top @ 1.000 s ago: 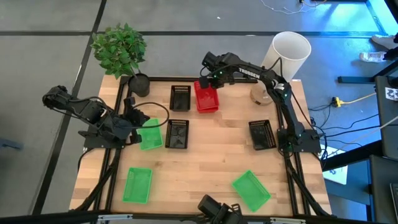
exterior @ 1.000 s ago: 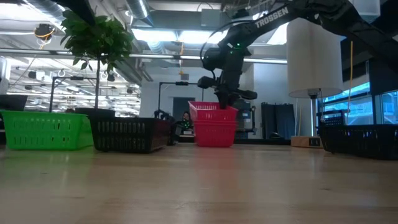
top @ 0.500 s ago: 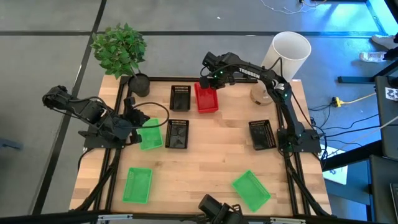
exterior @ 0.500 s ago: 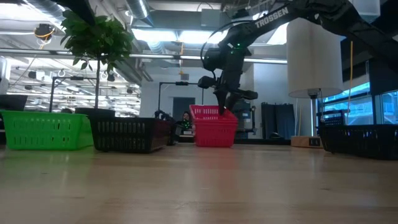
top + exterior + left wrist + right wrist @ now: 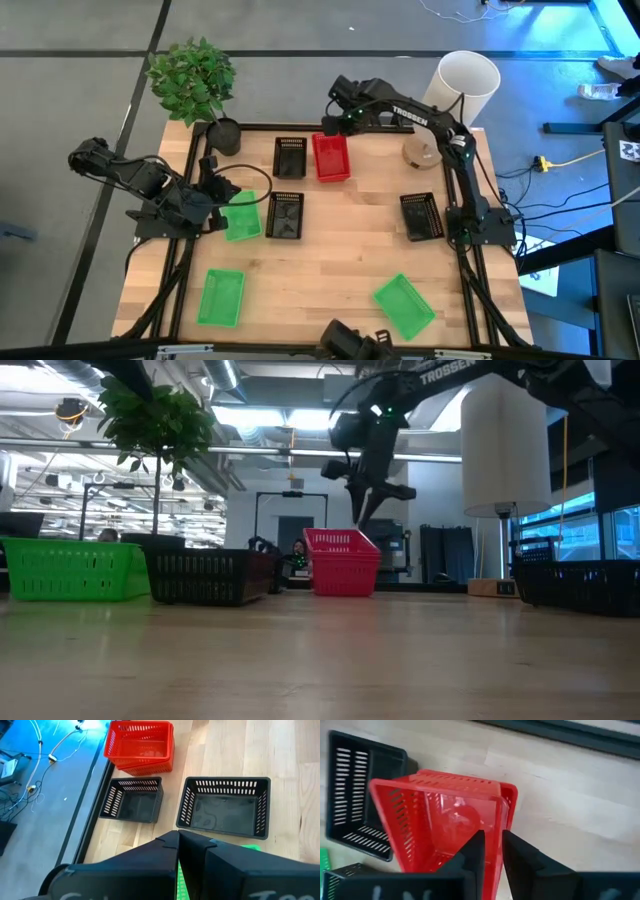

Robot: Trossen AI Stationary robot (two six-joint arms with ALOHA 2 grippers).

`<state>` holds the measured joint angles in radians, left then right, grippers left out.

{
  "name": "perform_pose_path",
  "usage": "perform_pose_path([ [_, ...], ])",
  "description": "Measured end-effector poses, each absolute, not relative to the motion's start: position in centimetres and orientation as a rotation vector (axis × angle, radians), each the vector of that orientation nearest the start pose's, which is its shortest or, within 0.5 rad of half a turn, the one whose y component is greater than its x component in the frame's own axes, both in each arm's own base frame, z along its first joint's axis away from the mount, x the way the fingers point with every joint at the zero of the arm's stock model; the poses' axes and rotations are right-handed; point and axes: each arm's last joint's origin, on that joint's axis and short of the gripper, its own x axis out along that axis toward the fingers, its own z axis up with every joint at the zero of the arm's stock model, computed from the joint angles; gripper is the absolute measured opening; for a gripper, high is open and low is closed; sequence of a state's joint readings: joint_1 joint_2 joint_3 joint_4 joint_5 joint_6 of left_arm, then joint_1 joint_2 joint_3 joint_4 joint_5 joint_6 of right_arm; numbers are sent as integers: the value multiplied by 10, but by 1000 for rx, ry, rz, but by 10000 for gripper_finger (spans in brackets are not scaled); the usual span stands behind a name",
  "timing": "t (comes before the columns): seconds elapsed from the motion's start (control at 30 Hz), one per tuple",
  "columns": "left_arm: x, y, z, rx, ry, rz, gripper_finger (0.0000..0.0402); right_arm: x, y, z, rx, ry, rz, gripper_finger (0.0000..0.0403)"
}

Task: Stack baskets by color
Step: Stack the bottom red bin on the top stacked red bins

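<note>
A nested stack of red baskets (image 5: 331, 157) (image 5: 445, 830) rests on its base at the table's far middle. My right gripper (image 5: 362, 520) (image 5: 490, 837) hangs just above the stack's far rim, open by a narrow gap and touching nothing. Three black baskets (image 5: 290, 157) (image 5: 285, 215) (image 5: 421, 216) and three green baskets (image 5: 242, 215) (image 5: 221, 296) (image 5: 404, 305) sit apart on the table. My left gripper (image 5: 220, 195) (image 5: 177, 836) is shut over the left green basket, with nothing between its fingers.
A potted plant (image 5: 224, 135) stands at the far left corner and a tall white lampshade (image 5: 466, 85) at the far right. A round wooden piece (image 5: 420, 153) lies near the right arm. Bare tabletop (image 5: 340, 250) lies in the middle.
My right gripper has opened, let go of the top red basket and risen straight up. The basket, held tilted above the others before, rests still tilted on the red stack, which now stands lower.
</note>
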<state>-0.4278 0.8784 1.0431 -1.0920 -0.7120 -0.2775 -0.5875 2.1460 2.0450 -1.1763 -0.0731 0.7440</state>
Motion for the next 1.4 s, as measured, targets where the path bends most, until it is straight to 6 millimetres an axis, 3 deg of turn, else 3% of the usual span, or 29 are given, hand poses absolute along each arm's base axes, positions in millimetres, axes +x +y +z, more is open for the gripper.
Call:
perform_pose_path([
  [0.23,133,-40,334,235,731,368,0,381,-230,287,862,960,-745,65],
  [0.63,133,-40,334,231,730,370,0,419,-196,297,465,857,-453,65],
  [0.83,133,-40,334,209,725,378,0,424,-199,292,371,846,-566,29],
  [0.93,133,-40,334,208,725,379,0,425,-203,282,331,869,-594,6],
  [1.4,133,-40,334,208,724,382,0,409,-222,211,380,978,-608,1],
])
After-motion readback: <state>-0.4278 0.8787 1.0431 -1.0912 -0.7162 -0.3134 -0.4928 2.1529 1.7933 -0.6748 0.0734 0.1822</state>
